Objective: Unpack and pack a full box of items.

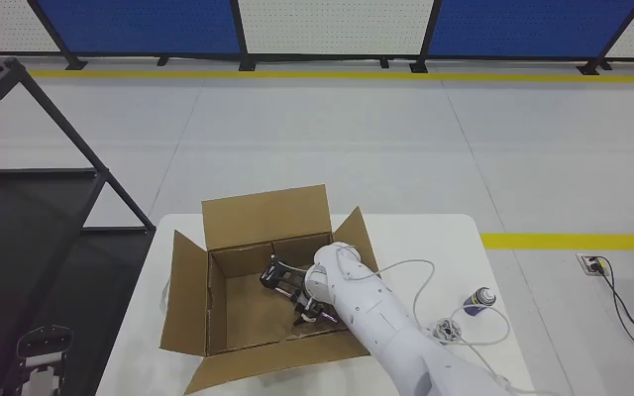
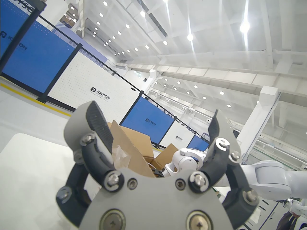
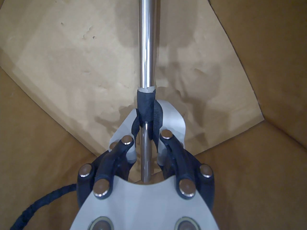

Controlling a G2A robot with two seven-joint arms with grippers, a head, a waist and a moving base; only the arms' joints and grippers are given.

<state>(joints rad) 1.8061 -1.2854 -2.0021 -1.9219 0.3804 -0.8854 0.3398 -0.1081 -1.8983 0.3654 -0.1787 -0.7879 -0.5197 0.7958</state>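
Rod (image 3: 146,37) is clamped by right gripper (image 3: 146,117) in near-empty box (image 1: 265,213), frame centre. Can (image 1: 480,300) is already out, right. Left gripper (image 2: 156,118) is spread open.

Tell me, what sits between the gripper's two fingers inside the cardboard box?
A shiny metal rod, pinched by the right gripper, seen in the right wrist view.

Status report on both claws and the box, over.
Right claw shut on metal rod inside cardboard box. Left claw open, empty. Small can on table, clear of box.
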